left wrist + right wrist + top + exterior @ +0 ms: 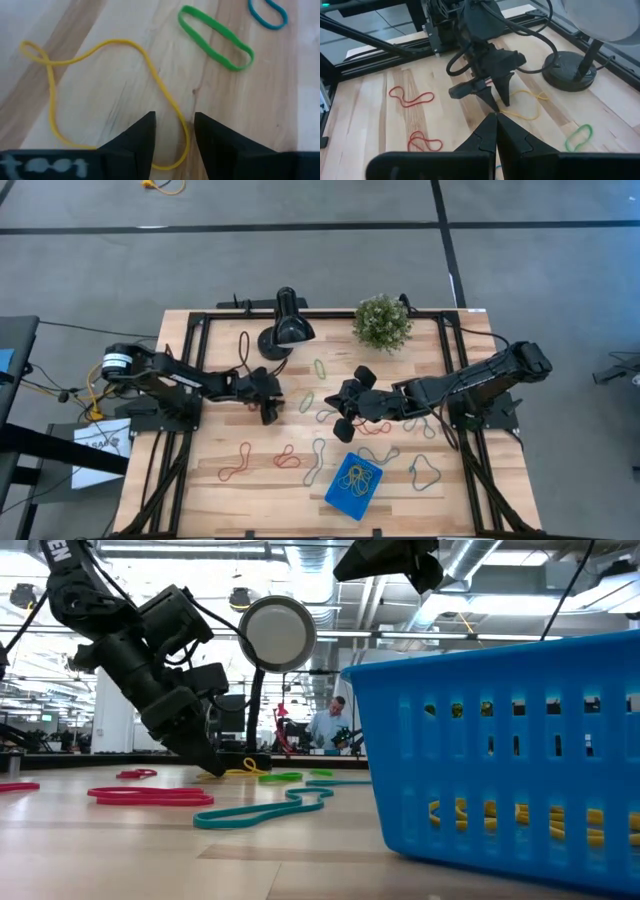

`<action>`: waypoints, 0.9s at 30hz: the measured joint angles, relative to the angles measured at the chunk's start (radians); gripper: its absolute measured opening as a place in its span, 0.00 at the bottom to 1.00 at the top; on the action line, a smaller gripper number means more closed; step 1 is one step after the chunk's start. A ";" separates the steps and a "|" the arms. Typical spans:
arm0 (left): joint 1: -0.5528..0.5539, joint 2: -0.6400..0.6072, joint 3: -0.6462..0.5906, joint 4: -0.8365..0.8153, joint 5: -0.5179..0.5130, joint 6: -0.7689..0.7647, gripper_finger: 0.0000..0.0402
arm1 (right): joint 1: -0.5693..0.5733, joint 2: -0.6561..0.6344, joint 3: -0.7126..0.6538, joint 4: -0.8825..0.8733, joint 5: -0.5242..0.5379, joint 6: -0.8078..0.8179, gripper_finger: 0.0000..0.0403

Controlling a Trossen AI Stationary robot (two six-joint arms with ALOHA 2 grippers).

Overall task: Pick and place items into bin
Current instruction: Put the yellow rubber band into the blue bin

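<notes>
My left gripper (174, 125) stands open low over the wood, tilted downward. One strand of a limp yellow rubber band (120, 42) runs between its fingers; whether they touch it does not show. The right wrist view shows the same gripper (494, 97) over the yellow band (536, 114). A green band (220, 28) lies flat just beyond. My right gripper (496, 122) hangs shut and empty above the table's middle (345, 412). The blue bin (335, 477) sits near the front edge with yellow bands inside. Other bands lie scattered flat on the table.
A black lamp (287, 330) and a green plant (382, 322) stand along the far edge. Red bands (237, 471) lie front left, teal ones (425, 472) beside the bin. In the low view the bin's wall (480, 690) fills the right; a person (330, 725) sits far behind.
</notes>
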 joint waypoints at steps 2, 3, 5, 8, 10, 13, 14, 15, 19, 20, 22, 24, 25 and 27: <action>-0.001 0.010 -0.006 0.005 -0.025 -0.016 0.28 | 0.000 0.000 0.000 0.000 -0.003 0.000 0.00; -0.001 0.017 -0.005 0.005 -0.029 -0.019 0.26 | 0.000 0.000 0.000 0.000 -0.004 0.000 0.00; -0.001 0.043 -0.005 0.016 -0.036 -0.019 0.22 | 0.000 0.000 0.000 -0.001 -0.004 0.000 0.00; -0.006 0.083 -0.004 0.059 -0.047 -0.012 0.16 | 0.000 0.000 0.000 -0.004 -0.004 0.000 0.00; -0.008 0.097 -0.004 0.084 -0.047 -0.013 0.13 | 0.000 0.000 0.000 -0.006 -0.004 0.000 0.00; -0.010 0.105 -0.007 0.115 -0.044 -0.014 0.09 | 0.000 0.000 0.000 -0.008 -0.004 0.000 0.00; -0.010 0.106 -0.007 0.126 -0.042 -0.014 0.08 | 0.000 0.000 0.000 -0.008 -0.004 0.000 0.00; -0.010 0.108 -0.008 0.134 -0.040 -0.011 0.06 | 0.000 0.000 0.000 -0.008 -0.004 0.000 0.00; -0.010 0.109 -0.008 0.146 -0.037 0.005 0.01 | 0.000 0.000 0.000 -0.008 -0.004 0.000 0.00; -0.010 0.109 -0.008 0.145 -0.036 0.006 0.01 | 0.000 0.000 0.000 -0.008 -0.004 0.000 0.00; -0.010 0.109 -0.009 0.147 -0.035 0.007 0.00 | 0.000 0.000 0.000 -0.008 -0.004 0.000 0.00; -0.010 0.100 -0.009 0.145 -0.032 0.007 0.00 | 0.000 0.000 0.000 -0.008 -0.005 0.000 0.00; -0.010 0.092 -0.009 0.144 -0.031 0.007 0.00 | 0.000 0.000 0.000 -0.008 -0.005 0.000 0.00; -0.015 0.062 -0.010 0.129 -0.020 0.007 0.00 | 0.000 0.000 0.000 -0.008 -0.005 0.000 0.00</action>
